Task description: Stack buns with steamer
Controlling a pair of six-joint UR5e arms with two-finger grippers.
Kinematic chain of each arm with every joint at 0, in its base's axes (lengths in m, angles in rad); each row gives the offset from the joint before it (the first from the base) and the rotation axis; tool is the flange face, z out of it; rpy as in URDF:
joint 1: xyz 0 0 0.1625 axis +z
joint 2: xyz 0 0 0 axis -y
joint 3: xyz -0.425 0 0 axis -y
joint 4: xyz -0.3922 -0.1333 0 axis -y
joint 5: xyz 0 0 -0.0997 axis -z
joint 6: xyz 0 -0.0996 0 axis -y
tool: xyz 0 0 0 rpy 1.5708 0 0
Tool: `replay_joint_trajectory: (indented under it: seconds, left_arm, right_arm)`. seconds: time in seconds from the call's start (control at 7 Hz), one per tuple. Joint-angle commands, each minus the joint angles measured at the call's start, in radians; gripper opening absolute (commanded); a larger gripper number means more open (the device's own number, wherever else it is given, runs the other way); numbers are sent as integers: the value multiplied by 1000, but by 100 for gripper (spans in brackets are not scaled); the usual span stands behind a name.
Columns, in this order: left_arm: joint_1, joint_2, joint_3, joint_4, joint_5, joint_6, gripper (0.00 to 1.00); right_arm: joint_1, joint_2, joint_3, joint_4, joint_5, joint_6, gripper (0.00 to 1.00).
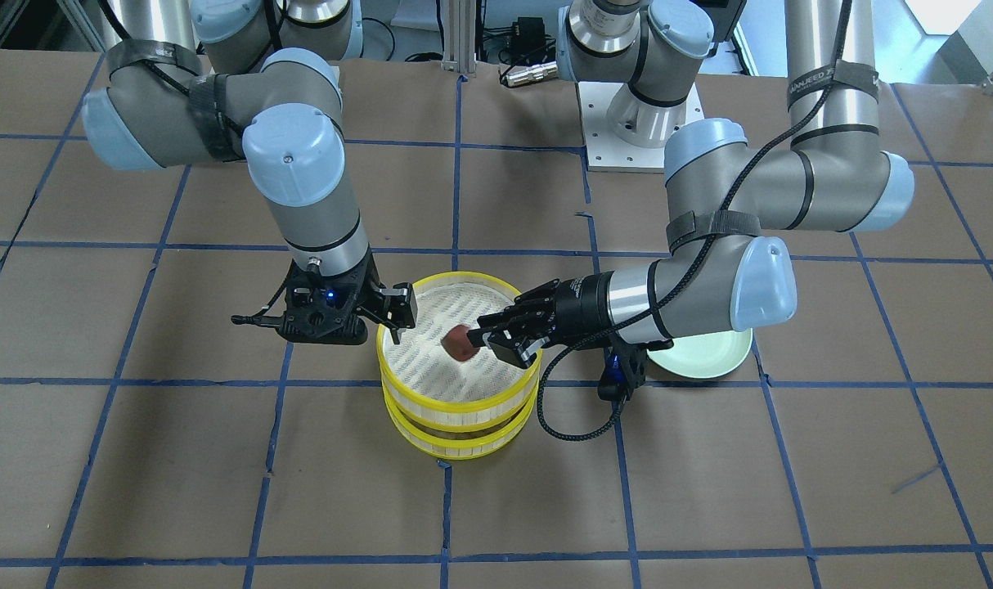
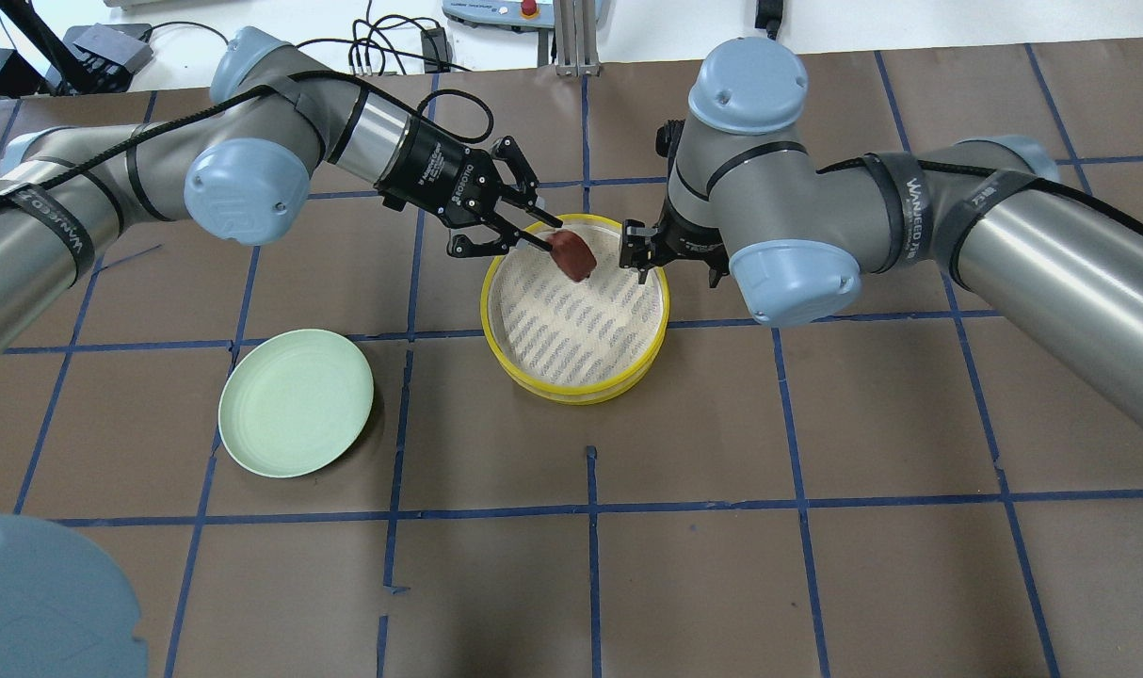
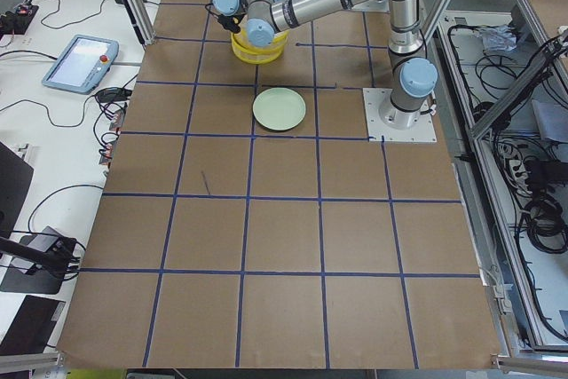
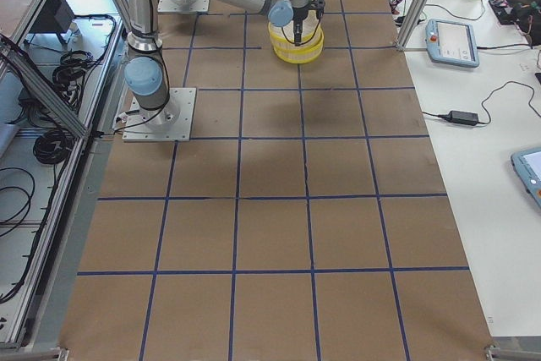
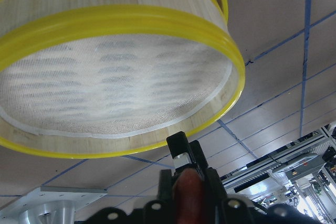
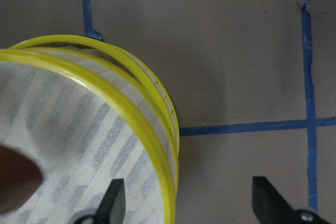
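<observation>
Two yellow-rimmed bamboo steamer tiers stand stacked mid-table, the top tier's white liner bare. My left gripper is shut on the glossy reddish-brown bun and holds it above the top tier's liner; the bun also shows in the front view. My right gripper is open, its jaws astride the top tier's rim, one finger inside, one outside. The white bun is hidden.
A pale green plate lies empty on the brown paper on the left arm's side of the steamer. Blue tape lines grid the table. The arms' bases and cables are at the robot's edge of the table.
</observation>
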Motion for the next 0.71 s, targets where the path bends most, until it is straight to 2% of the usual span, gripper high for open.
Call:
replay_joint_trajectory:
  seconds: [0.0,0.14,0.29,0.43,0.57]
  left_arm:
    - [0,2,1,8,35,5,100]
    - [0,5,5,20,42,21,100]
    - [2,18,24,96,228,44,100]
    - [2,32,31,161,491,177,100]
    - [7,48,71,146,531,344,100]
  right_arm:
    - [-92,-53,-8,14,-4,-85,99]
    - [-166,-75,-7,46,4,-172,100]
    - [-226,-101,-10,85,6,-209,100]
    - [-253,-133,-19,127,7,-219,100]
    - [-255,-170,-70,206,6,-219,100]
